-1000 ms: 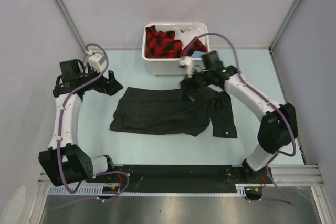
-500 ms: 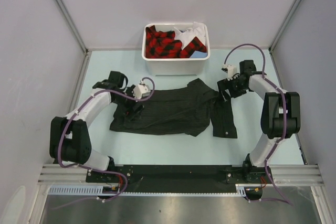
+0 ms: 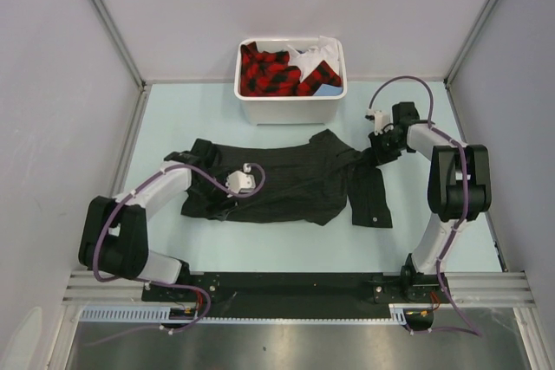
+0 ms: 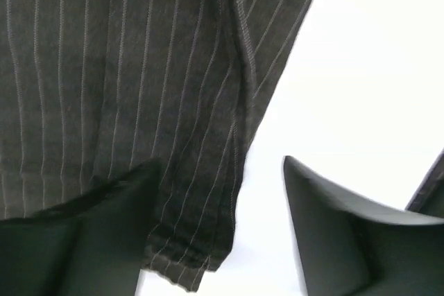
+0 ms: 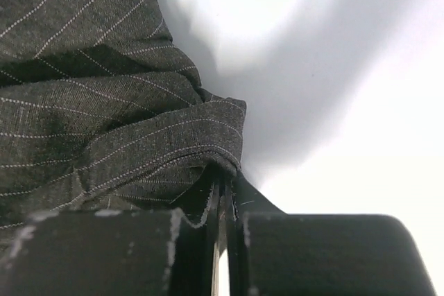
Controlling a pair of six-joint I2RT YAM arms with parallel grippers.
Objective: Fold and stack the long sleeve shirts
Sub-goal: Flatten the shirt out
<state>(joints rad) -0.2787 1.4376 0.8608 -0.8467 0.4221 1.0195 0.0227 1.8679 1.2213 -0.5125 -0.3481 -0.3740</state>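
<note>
Dark pinstriped shirt (image 3: pixel 277 181) lies rumpled, spread flat mid-table (image 3: pixel 173 119). Right gripper (image 5: pixel 223 178) is pressed together, pinching a fold at its right edge; left gripper (image 4: pixel 217 168) stands spread astride a hem corner

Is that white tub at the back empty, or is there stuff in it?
Full: the white tub is heaped to its rim with red-and-black checked cloth and some white cloth.

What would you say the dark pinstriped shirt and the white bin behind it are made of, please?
The shirt looks like matte woven cloth: visible weave, pale pinstripes, stitched hems, soft folds. The bin is probably moulded plastic: smooth white walls, rounded rim.
</note>
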